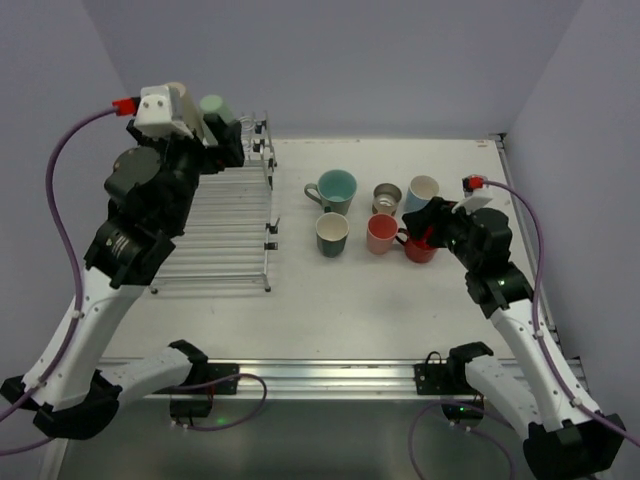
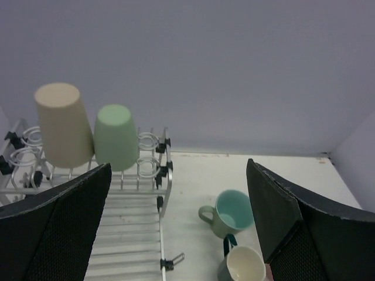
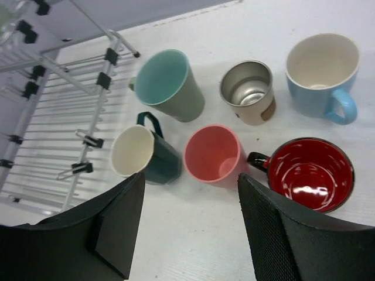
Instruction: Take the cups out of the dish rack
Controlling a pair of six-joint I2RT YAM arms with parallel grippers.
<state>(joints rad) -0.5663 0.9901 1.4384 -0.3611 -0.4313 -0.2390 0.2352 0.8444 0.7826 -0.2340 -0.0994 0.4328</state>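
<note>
Where the wire dish rack (image 2: 126,213) rises, a tapered beige cup (image 2: 63,126) sits inverted.

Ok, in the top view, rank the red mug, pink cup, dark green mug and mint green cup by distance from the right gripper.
1. Red mug, at the right gripper's fingertips.
2. Pink cup, just left of it.
3. Dark green mug, further left, toward the dish rack.
4. Mint green cup, upturned on the rack's back tier, far left.
</note>
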